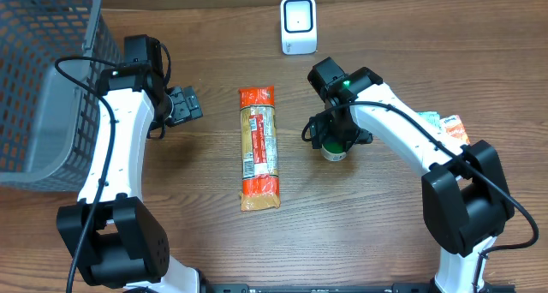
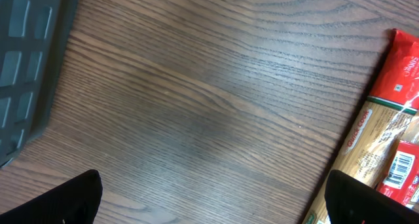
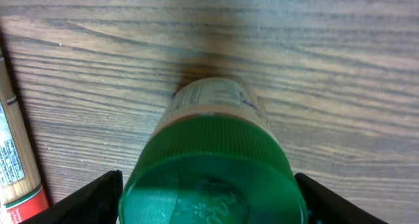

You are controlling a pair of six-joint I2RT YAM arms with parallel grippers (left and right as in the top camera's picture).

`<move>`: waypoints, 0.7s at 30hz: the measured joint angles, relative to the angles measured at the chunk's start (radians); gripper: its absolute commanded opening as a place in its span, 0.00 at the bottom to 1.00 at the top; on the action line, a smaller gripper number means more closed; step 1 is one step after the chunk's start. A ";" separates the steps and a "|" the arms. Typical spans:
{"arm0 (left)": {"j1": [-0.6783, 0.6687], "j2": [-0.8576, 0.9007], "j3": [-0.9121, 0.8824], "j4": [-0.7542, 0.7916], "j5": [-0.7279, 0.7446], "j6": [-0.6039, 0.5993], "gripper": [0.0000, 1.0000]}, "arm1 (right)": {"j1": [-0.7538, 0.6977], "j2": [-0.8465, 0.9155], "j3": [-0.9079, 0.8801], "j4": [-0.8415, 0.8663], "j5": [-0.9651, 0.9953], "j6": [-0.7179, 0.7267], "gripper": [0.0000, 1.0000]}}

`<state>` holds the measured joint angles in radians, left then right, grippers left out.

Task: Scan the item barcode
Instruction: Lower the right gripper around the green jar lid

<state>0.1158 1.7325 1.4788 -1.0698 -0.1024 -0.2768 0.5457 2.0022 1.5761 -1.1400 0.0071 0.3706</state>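
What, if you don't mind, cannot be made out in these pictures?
Jar label: blurred, right wrist view; overhead, the right gripper covers it.
Packet at right: overhead, mostly behind the right arm.
Pasta: left wrist, cut off by the frame edge; barcode too small.

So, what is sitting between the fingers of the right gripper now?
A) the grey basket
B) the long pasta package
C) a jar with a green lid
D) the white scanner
C: in the right wrist view the jar with a green lid fills the space between the fingers of the right gripper, while the pasta package lies apart, off to one side.
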 measured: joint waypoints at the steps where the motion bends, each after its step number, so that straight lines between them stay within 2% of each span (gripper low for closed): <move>1: 0.000 0.000 0.000 0.000 0.000 0.000 1.00 | 0.000 0.000 0.000 0.001 0.000 0.003 0.84; 21: 0.000 0.000 0.000 0.000 0.000 0.000 1.00 | 0.000 0.000 0.000 0.014 0.000 0.018 0.83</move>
<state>0.1158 1.7325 1.4788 -1.0698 -0.1024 -0.2768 0.5457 2.0022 1.5761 -1.1263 0.0067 0.3889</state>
